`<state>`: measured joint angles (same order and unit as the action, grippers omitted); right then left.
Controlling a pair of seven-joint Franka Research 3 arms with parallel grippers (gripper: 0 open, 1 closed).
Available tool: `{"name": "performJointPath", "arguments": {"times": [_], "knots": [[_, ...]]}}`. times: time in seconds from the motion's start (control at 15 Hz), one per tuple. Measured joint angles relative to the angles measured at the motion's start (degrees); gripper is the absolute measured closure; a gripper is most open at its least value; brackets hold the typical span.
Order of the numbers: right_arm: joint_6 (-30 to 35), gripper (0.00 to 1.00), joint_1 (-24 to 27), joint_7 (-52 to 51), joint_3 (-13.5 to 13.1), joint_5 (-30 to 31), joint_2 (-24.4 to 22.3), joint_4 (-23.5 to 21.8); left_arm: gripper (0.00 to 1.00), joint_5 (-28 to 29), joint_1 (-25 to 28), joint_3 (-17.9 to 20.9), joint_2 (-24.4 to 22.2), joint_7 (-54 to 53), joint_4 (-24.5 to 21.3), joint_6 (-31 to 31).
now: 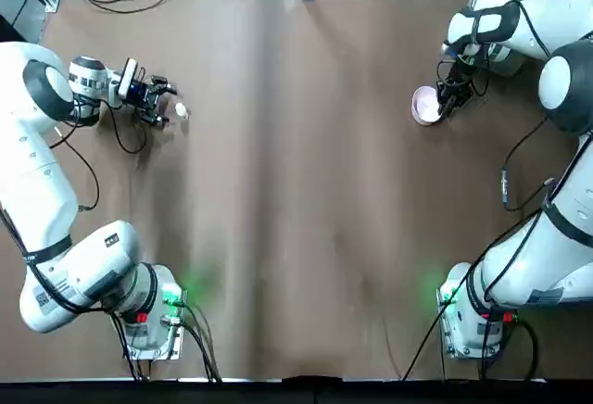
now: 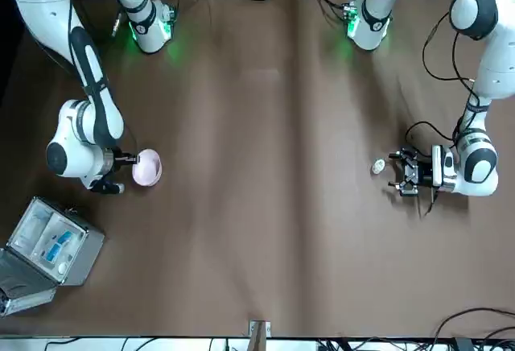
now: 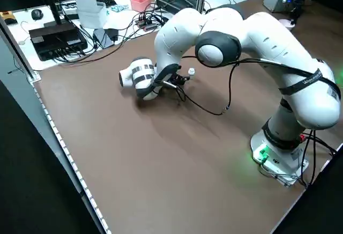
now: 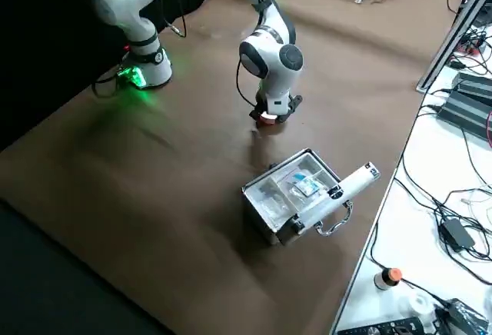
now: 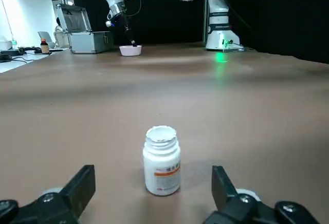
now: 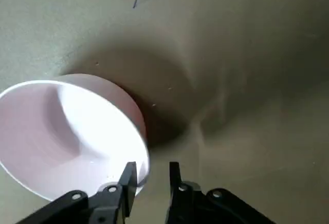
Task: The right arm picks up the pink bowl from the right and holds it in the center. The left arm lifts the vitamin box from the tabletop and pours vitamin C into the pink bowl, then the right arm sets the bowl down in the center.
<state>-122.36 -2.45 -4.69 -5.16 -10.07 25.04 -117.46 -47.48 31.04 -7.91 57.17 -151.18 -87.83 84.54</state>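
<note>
My left gripper (image 5: 154, 196) lies low over the brown surface (image 1: 296, 191) at my left, fingers spread wide, with the little white bottle (image 5: 162, 160) upright just ahead between them, untouched. Far across at my right, my right gripper (image 6: 150, 175) has its fingers narrowed astride the rim of the pink bowl (image 6: 67, 131), one inside, one outside. Beyond sits an open grey case (image 4: 296, 193).

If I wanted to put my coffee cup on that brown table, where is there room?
The whole middle of the table is bare, between the vitamin box by the left gripper and the pink bowl at the right gripper. It is crowded around those, and by the grey case beyond the bowl.
</note>
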Motion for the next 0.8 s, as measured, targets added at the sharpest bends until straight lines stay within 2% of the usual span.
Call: {"name": "performJointPath", "arguments": {"times": [0.33, 0.8], "knots": [[-0.04, 0.69, 0.05, 0.02, -0.06, -0.07, 0.03, 0.0, 0.0, 0.29, -0.23, -0.18, 0.1, -0.33, -2.03, -0.12], [-0.09, 0.81, -0.04, 0.05, -0.02, -1.13, 0.3, 0.0, 0.0, 0.3, -2.51, -0.24, 0.26, -0.66, -2.6, -0.1]]}}
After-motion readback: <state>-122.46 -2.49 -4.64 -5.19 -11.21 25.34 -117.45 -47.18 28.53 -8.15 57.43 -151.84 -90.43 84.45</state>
